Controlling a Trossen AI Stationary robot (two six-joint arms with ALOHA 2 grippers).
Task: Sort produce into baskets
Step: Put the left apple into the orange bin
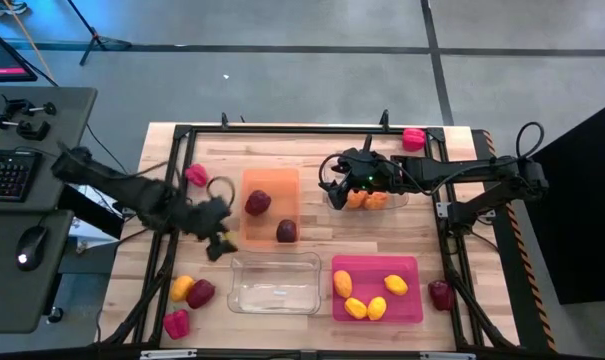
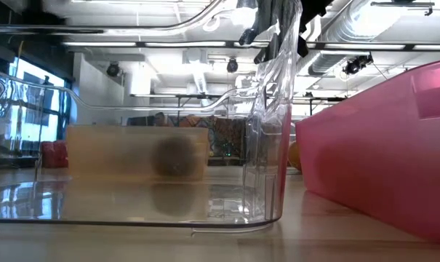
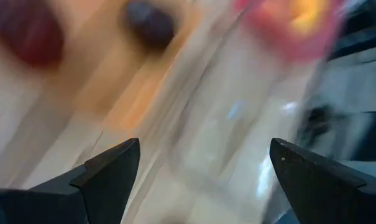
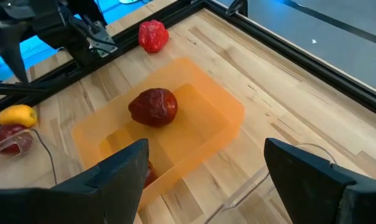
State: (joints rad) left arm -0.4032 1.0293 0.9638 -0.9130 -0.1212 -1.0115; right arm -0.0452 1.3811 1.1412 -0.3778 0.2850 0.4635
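A: L gripper (image 1: pixel 218 243)?
B: Fingers apart, empty, hanging by orange basket (image 1: pixel 271 203)'s left side; basket's long axis running table front-to-back, two maroon fruits (image 1: pixel 258 203) sitting inside.
A: R gripper (image 1: pixel 336 181)?
B: Apart too, hovering over clear basket (image 1: pixel 370 199) w/ orange fruit.

Bright, even light — wrist-view blur

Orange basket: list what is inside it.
The orange basket holds two dark maroon round fruits, one near its middle and one at a corner. The right wrist view shows the second only partly, behind the right end effector's finger.
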